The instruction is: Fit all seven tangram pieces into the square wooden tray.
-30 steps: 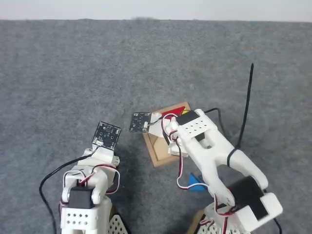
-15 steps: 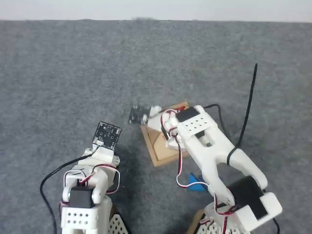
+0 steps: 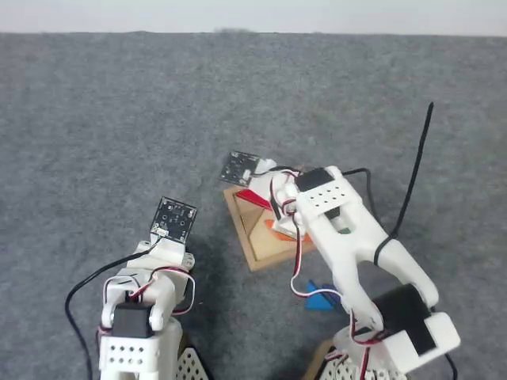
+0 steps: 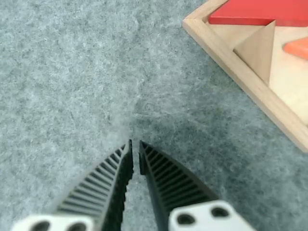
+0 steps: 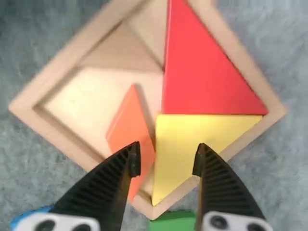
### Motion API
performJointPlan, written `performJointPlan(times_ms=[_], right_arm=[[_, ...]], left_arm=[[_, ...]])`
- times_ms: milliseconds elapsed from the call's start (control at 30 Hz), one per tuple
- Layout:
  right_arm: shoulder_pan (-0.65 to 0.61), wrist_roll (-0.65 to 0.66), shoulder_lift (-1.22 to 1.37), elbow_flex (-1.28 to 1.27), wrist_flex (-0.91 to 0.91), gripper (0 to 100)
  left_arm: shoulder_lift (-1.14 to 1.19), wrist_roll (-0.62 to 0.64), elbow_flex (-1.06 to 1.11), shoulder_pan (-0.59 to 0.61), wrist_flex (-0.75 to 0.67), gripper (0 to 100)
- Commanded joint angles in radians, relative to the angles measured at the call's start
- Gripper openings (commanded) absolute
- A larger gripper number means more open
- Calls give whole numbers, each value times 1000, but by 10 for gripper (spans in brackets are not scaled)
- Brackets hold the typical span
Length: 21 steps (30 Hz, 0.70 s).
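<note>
Right gripper: jaws spread, empty, low over the corner of the tray nearest that arm's base. One finger is above the orange parallelogram, the other above the yellow triangle. Yellow lies inside the tray with its long edge along the rim and one short edge touching the red triangle, which fills the adjoining corner. Orange lies inside too, touching yellow's other short edge. A bare-wood triangle, probably a piece, sits beyond orange, touching red. Part of the tray floor is open on orange's far side. The green piece and blue piece are outside the tray, on the arm-base side. My read: placement is about half done, and the step now is seating orange. I can't tell whether it lies fully flat. To do it well, push it sideways with one fingertip until it is flush against yellow, then lift straight up so the ribbed pads don't drag anything. The pieces are thin, flat and hard-edged with smooth paint, so they'll slide on wood. The tray is pale raw wood with a low raised rim. Left gripper: black serrated jaws all but pressed together, empty, over fuzzy grey felt near another corner of the tray.
</note>
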<state>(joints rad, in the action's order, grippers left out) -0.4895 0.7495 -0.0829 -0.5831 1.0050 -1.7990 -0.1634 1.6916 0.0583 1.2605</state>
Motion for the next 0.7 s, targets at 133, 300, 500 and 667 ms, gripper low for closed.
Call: performJointPlan(times_ms=[133, 300, 500, 667], right_arm=[[-5, 28, 12, -38, -31, 183], [-33, 29, 122, -17, -42, 183], [-28, -34, 56, 15, -22, 148], [-33, -190, -101, 9, -22, 109]], left_arm=[[-17, -6, -10, 6, 3, 22], [-17, -6, -10, 6, 3, 22], [-17, -6, -10, 6, 3, 22], [-17, -6, -10, 6, 3, 22]])
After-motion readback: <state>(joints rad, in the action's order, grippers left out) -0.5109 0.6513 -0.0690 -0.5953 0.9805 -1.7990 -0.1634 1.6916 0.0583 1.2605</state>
